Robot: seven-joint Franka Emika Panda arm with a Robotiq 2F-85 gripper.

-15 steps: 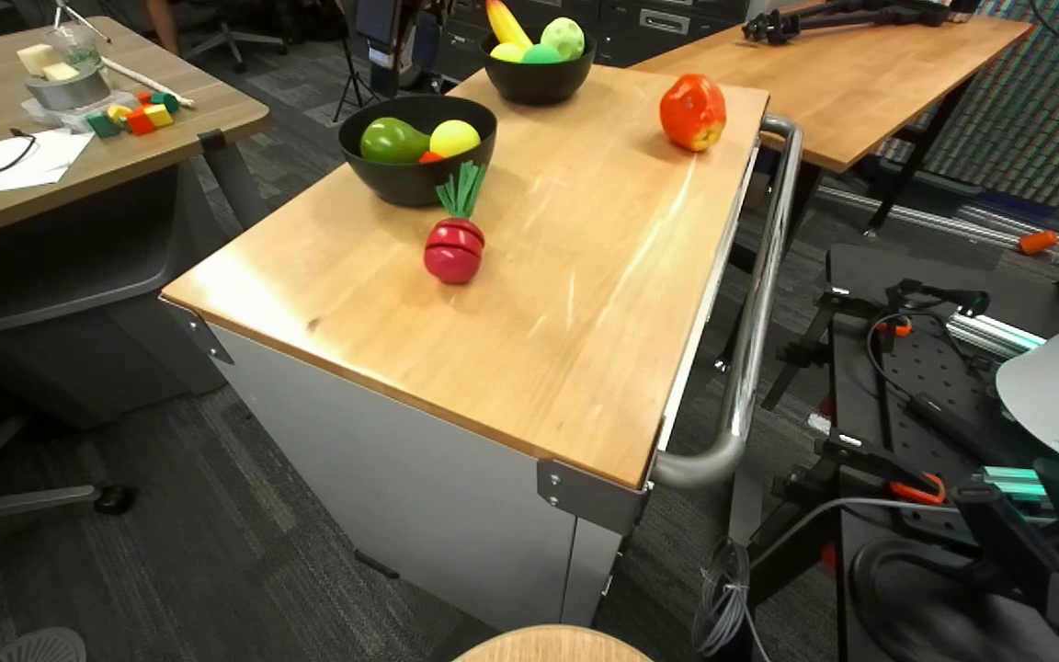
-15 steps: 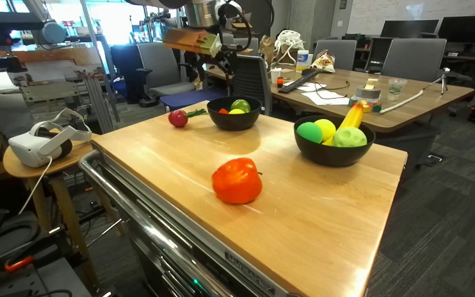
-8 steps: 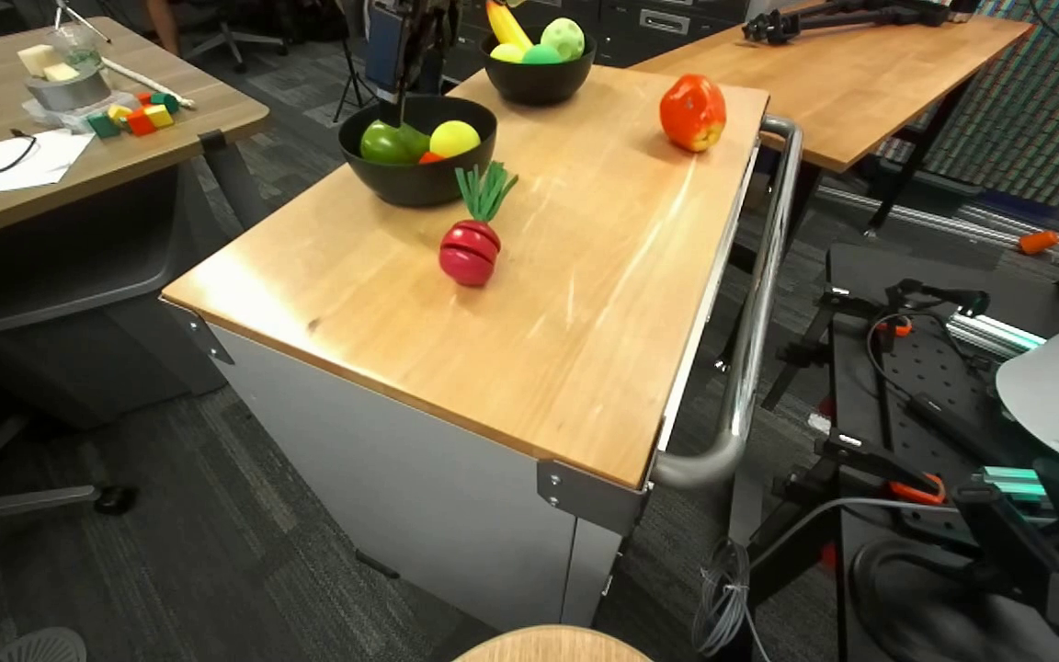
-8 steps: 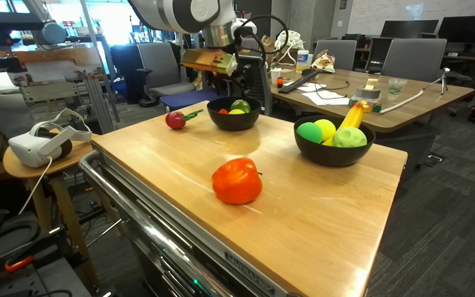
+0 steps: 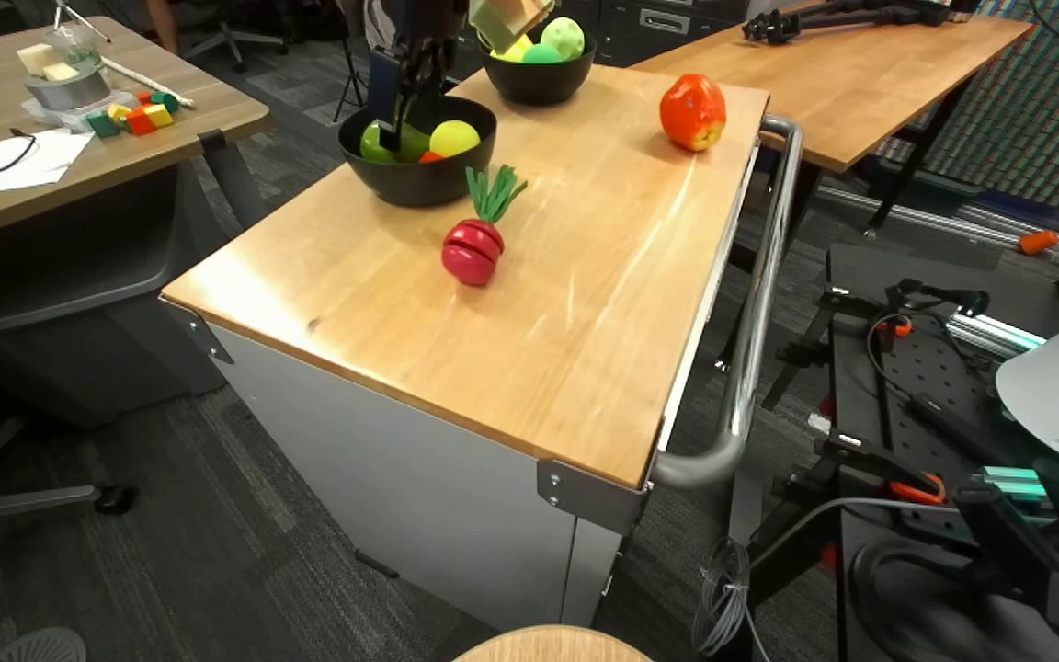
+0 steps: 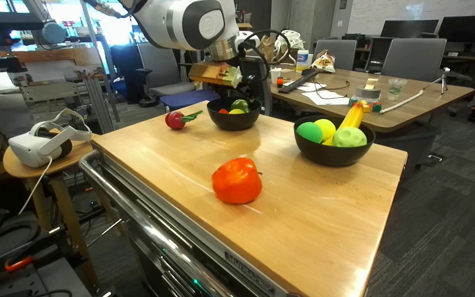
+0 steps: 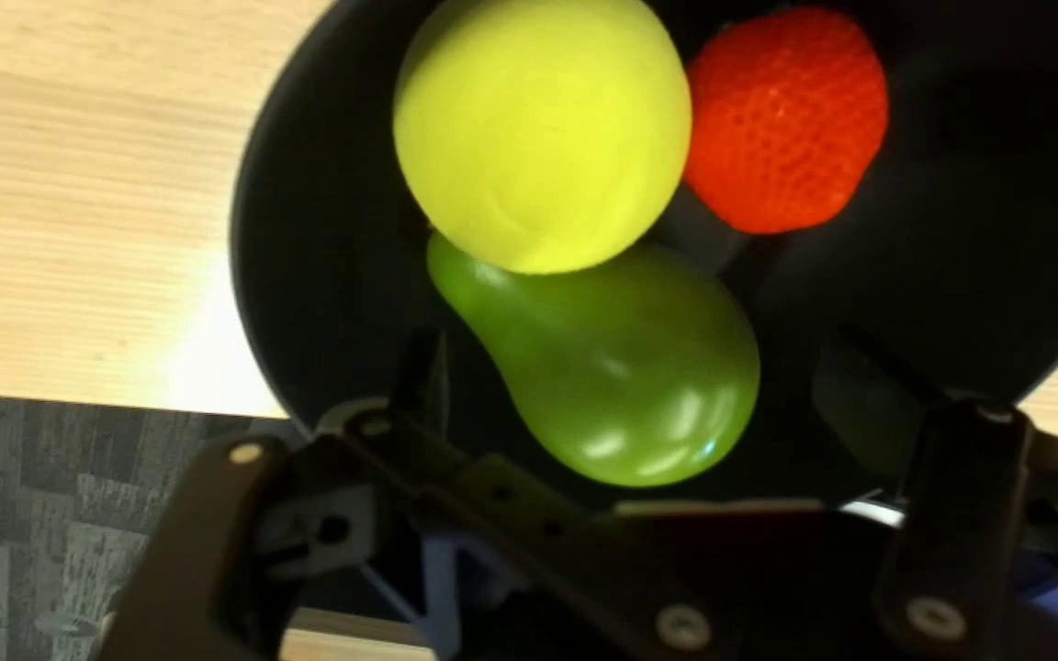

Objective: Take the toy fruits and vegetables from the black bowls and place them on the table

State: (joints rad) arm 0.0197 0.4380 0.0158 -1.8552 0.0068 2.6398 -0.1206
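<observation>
Straddling a glossy, pear-shaped green fruit point(image 7: 616, 363) in a round bowl point(image 7: 318, 202), the gripper point(image 7: 644, 381) stands spread.

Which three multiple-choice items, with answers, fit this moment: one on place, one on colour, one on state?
1. Where is the toy pepper?
A) inside a bowl
B) on the tabletop
C) on the floor

2. What colour is the ball beside the strawberry?
A) yellow
B) blue
C) purple

3. What state is the gripper in?
A) shut, holding nothing
B) shut on the ball
C) open

1: B, both exterior views show it resting there.
2: A, the wrist view shows its yellow surface.
3: C, the wrist view shows the fingers apart, one either side of the green pear.
</observation>
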